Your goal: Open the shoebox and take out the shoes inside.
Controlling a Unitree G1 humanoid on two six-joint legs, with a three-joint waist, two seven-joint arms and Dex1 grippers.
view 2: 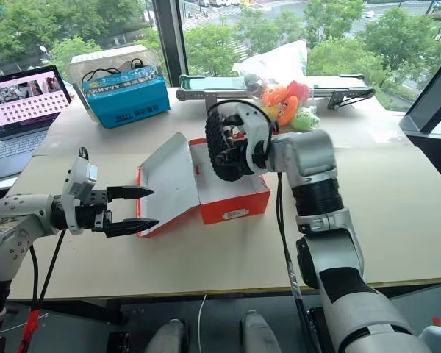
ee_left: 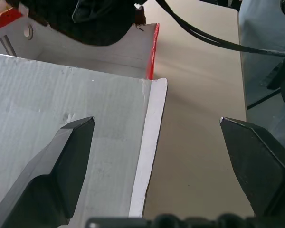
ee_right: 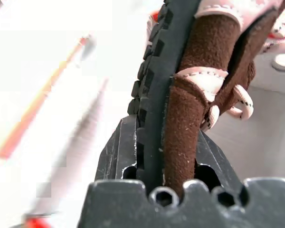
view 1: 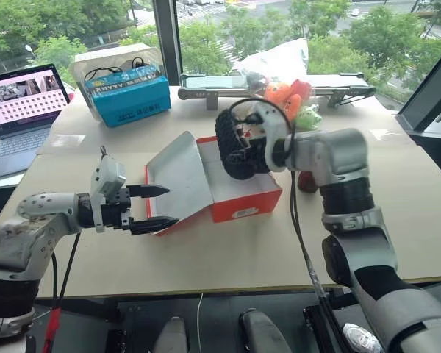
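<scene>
- One shoebox (view 1: 239, 198) is noted on the worktop (view 1: 397, 198), lid open.
- One shoe (ee_right: 180, 104) (brown suede, black sole) is clamped in the right gripper (ee_right: 164, 156) jaws.
- The left gripper (view 1: 153, 206) jaws are spread, gripping nothing.

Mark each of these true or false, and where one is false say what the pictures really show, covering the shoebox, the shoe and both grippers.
1. The shoebox has its lid open. True.
2. The right gripper is empty. False: it is shut on a brown shoe, with the black sole showing.
3. The left gripper is open beside the lid. True.
4. The blue box stands inside the shoebox. False: it stands apart, farther back on the table, near the laptop.
5. The held shoe rests on the table. False: it is above the shoebox.
</scene>
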